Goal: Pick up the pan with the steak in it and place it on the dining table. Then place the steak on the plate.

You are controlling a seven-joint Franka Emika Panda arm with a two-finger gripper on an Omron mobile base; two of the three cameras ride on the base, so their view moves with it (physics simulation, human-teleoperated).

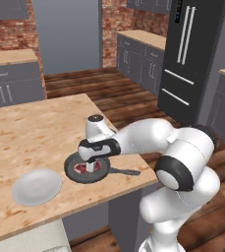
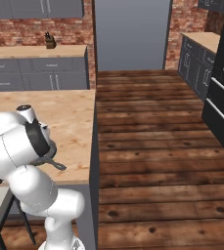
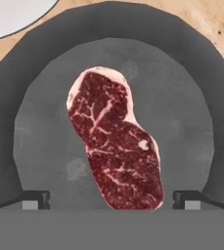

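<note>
No text, label, brand, number or sign can be read anywhere in these pictures.
</note>
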